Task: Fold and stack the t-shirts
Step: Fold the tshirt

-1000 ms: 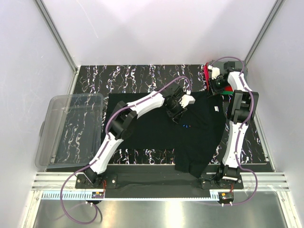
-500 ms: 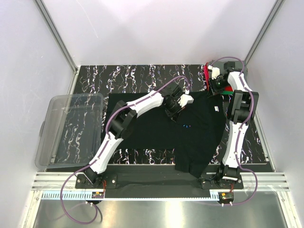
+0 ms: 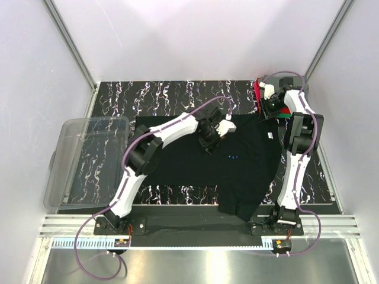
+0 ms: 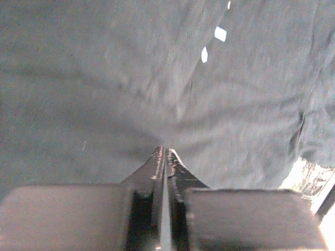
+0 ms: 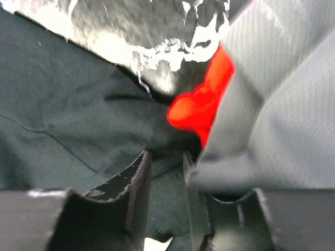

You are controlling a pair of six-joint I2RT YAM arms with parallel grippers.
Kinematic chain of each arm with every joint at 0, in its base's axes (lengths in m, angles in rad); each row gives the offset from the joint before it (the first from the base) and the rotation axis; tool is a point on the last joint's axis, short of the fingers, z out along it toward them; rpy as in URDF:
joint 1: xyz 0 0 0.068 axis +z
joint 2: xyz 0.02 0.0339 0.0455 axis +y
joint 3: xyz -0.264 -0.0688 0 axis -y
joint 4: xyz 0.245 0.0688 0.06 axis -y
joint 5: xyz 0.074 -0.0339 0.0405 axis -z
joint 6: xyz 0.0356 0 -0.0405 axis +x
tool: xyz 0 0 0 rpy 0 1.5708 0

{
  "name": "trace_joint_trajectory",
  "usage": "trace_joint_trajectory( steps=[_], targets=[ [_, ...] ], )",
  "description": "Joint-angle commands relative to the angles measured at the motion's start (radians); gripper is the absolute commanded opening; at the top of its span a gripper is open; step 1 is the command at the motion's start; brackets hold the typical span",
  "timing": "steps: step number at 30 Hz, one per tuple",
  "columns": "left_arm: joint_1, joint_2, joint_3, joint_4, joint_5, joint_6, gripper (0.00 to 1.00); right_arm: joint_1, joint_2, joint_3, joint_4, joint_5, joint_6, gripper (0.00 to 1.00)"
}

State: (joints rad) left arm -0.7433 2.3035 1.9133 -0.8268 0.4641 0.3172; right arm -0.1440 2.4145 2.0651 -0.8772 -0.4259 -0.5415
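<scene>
A black t-shirt lies spread flat mid-table, with a white tag and a tiny blue logo. My left gripper is shut, its tips resting on the shirt's upper left part. I see no cloth between the jaws. My right gripper is at the shirt's far right corner, partly open with nothing held between its fingers. Its right finger presses against a grey shirt, and a red shirt lies just beyond. That folded stack shows red and green edges.
A clear plastic bin lies at the table's left edge. Dark marbled tabletop shows beyond the shirt. White walls and metal frame posts close in the back and sides. The shirt's lower part hangs toward the near edge.
My left gripper has slid left across the black shirt, staying shut. The right arm has not moved.
</scene>
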Motion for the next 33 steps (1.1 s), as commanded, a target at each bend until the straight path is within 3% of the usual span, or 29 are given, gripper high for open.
trace_joint_trajectory(
  steps=[1,4,7,9,15,22,27,33],
  targets=[
    [0.022,-0.205,-0.026,-0.024,-0.109,0.089,0.16,-0.008,-0.196,-0.055,0.050,0.068,-0.024,0.40],
    [0.056,-0.335,-0.094,-0.035,-0.185,0.132,0.30,-0.006,-0.410,-0.195,0.145,0.043,-0.090,0.45],
    [0.097,-0.447,-0.206,-0.038,-0.258,0.187,0.38,-0.003,-0.576,-0.380,0.199,0.003,-0.230,0.48],
    [0.134,-0.492,-0.303,-0.038,-0.324,0.226,0.38,0.009,-0.623,-0.494,0.201,0.039,-0.299,0.49],
    [0.314,-0.524,-0.444,0.001,-0.401,0.200,0.37,0.012,-0.709,-0.664,0.188,0.154,-0.289,0.48],
    [0.487,-0.379,-0.315,0.069,-0.430,0.149,0.37,0.012,-0.727,-0.700,0.187,0.159,-0.196,0.47],
    [0.512,-0.235,-0.156,0.061,-0.461,0.135,0.36,0.015,-0.677,-0.649,0.191,0.156,-0.155,0.47],
    [0.515,-0.145,-0.094,0.061,-0.505,0.140,0.36,0.030,-0.542,-0.542,0.227,0.174,-0.133,0.46]
  ],
)
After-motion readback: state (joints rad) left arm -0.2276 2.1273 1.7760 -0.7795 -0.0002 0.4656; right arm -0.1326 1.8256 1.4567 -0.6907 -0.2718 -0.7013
